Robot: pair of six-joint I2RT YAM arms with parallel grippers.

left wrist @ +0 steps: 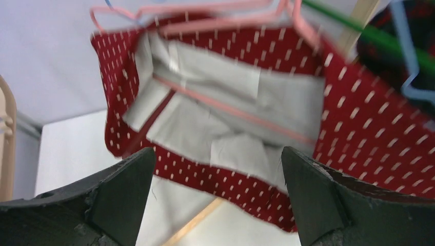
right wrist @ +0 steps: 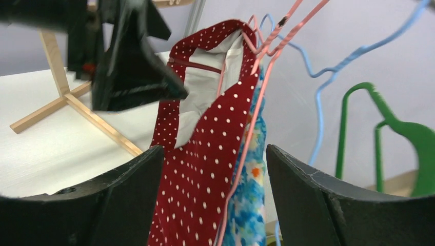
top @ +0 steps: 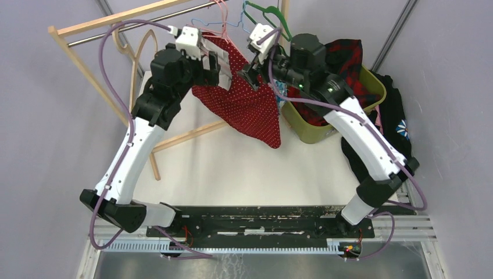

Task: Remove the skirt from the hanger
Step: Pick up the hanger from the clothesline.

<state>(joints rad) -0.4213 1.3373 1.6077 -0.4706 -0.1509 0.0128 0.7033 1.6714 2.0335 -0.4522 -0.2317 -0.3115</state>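
The red dotted skirt [top: 250,104] hangs on the pink hanger [left wrist: 225,21]. The left gripper [left wrist: 218,171] is wide open and empty, with the skirt's waist opening just ahead between its jaws. The right gripper [right wrist: 215,154] is also wide open and holds nothing; the skirt is ahead of it. To the right of it, an olive-green bin [top: 308,131] contains red plaid cloth [top: 349,55].

You see the red, white-dotted skirt [top: 247,102] hanging on the pink wire hanger [top: 223,20] up by the rack's metal rail [top: 134,26]. Its waistband gapes open, showing pale lining, and the fabric droops to a point over the counter [top: 232,168].
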